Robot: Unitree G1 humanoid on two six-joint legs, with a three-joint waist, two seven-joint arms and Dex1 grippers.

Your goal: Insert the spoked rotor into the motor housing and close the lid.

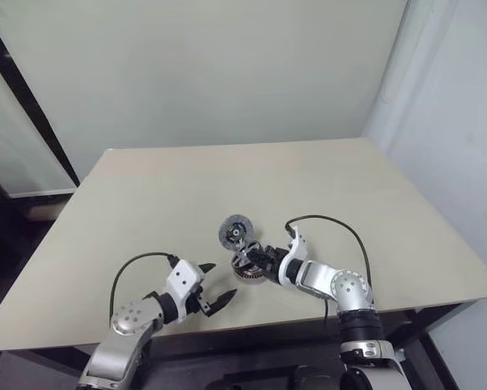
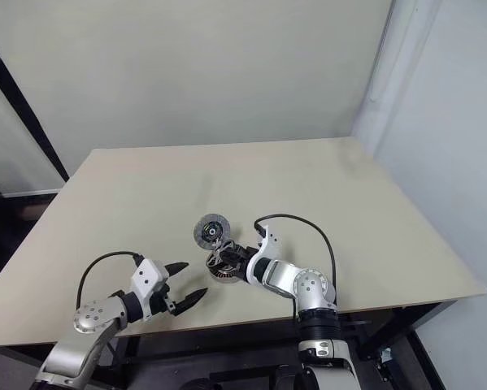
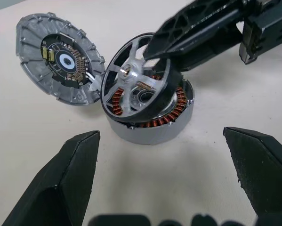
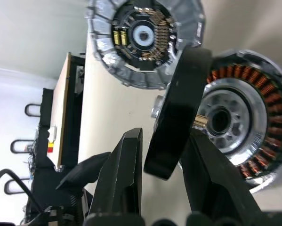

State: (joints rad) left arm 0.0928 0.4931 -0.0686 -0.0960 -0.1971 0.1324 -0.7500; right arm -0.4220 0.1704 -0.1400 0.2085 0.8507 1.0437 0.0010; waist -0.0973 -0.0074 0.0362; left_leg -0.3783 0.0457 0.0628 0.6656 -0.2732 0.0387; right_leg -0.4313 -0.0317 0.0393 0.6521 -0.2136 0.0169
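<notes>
Head view: motor housing [image 1: 247,275] sits on the bench [image 1: 373,211] near the front edge, lid [image 1: 236,233] lying just behind it to the left. The right pincer [image 1: 255,258] comes in from the right, over the housing. Left pincer [image 1: 214,286] hangs wide open and empty, a bit to the left.

Left wrist view: spoked rotor [image 3: 137,83] is held tilted over the housing's copper windings, one black finger [image 3: 197,28] on its rim.

Right wrist view: the rotor's dark rim [image 4: 178,113] stands between the two fingers, lightly pinched, can't tell how tight.

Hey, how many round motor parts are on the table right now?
2: the housing near the front edge, the lid touching the housing's far side. The rotor is held over the housing by the right pincer.
</notes>
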